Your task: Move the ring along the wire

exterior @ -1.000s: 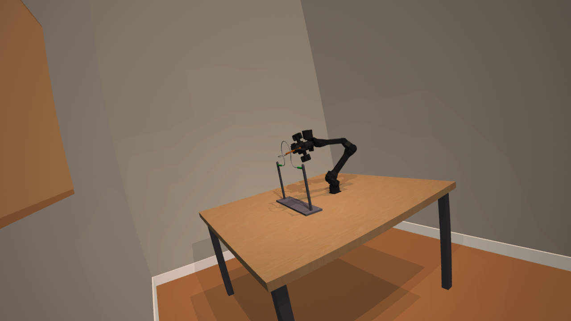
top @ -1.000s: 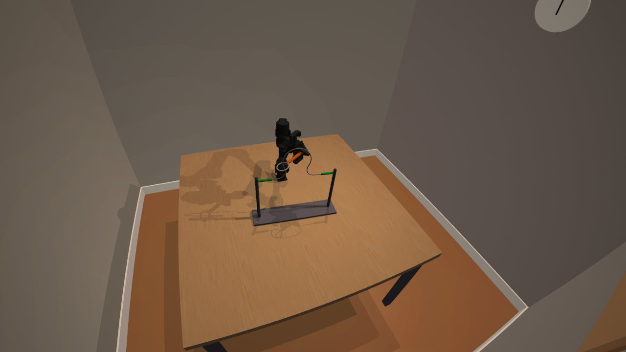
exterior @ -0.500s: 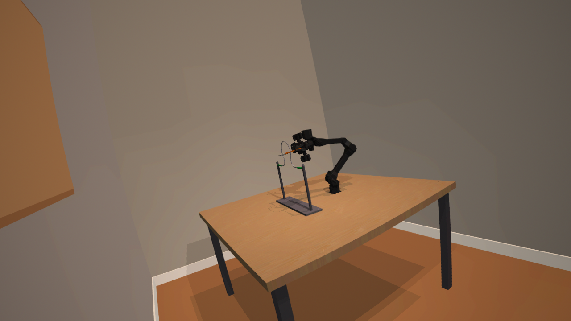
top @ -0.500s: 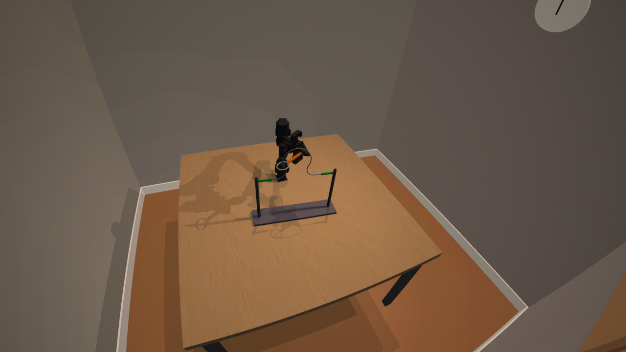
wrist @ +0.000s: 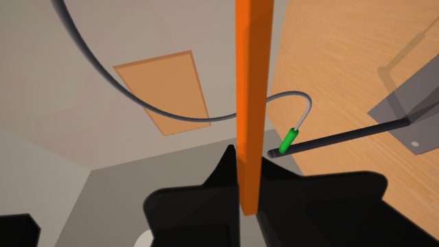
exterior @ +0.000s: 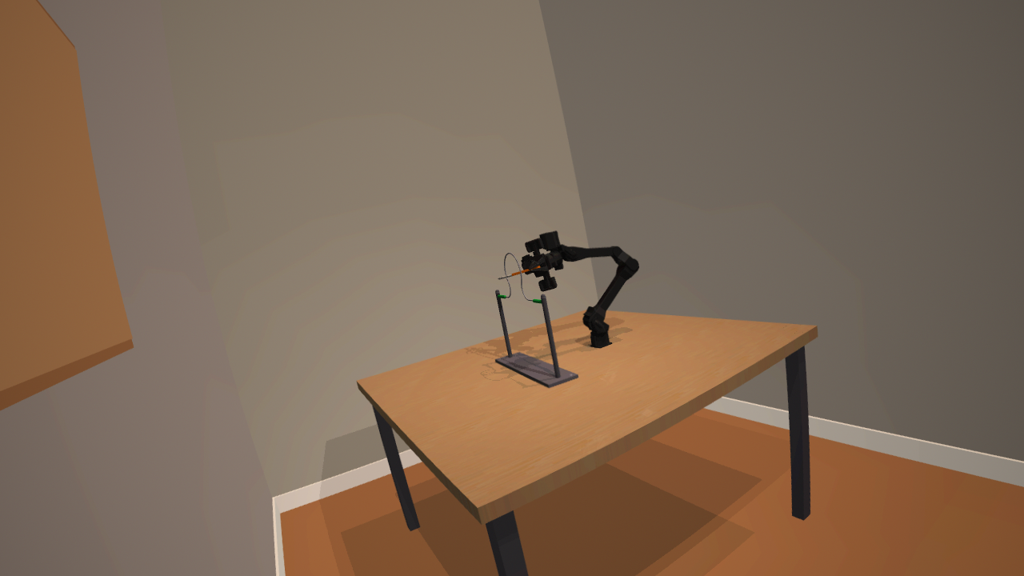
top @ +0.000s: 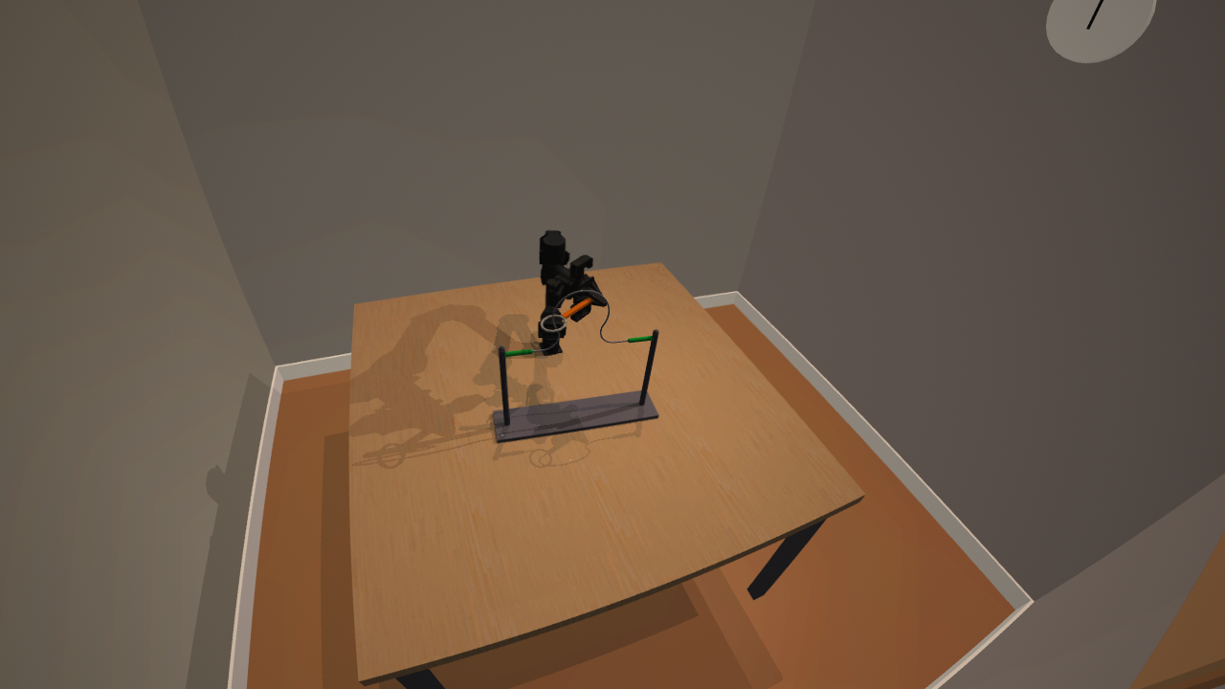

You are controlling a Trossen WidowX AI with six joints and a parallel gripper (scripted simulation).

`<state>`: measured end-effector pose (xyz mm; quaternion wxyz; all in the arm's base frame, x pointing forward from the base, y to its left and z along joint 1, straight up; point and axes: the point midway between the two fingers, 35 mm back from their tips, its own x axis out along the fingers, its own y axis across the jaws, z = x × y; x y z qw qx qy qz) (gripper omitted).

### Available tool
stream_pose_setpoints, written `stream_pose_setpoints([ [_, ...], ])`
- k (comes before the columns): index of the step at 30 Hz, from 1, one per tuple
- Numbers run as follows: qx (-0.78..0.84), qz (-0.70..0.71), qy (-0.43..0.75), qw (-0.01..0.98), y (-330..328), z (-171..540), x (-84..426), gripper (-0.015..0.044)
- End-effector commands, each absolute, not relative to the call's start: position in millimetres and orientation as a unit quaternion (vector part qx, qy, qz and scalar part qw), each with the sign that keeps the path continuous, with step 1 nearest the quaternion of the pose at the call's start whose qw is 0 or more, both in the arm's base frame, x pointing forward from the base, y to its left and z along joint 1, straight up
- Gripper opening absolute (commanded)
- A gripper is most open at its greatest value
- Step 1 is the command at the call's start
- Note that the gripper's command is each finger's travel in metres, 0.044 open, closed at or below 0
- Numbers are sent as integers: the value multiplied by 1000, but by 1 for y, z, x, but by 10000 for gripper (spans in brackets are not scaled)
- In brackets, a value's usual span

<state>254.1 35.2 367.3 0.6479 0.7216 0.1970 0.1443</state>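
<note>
The gripper pinches the orange handle; the ring sits by the grey wire's 9 o'clock bend in the top view. A mistimed tilt could scrape it. Below: 1 wooden table, plain walls, orange floor.

The place is a plain indoor room whose exact kind cannot be told. In the top view, bare grey-brown walls meet an orange-brown floor along a pale baseboard. A round, pale wall clock with a dark hand hangs at one o'clock. A wooden table on dark legs stands near the centre; the exterior view shows a wood-coloured panel at nine o'clock.
</note>
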Motion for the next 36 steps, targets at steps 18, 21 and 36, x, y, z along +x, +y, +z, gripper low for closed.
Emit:
stream_pose_setpoints([
  [18, 694, 136, 199, 679, 35, 369, 254, -150],
  [21, 690, 134, 200, 682, 35, 368, 254, -150],
  [36, 670, 126, 205, 702, 35, 365, 254, -150],
])
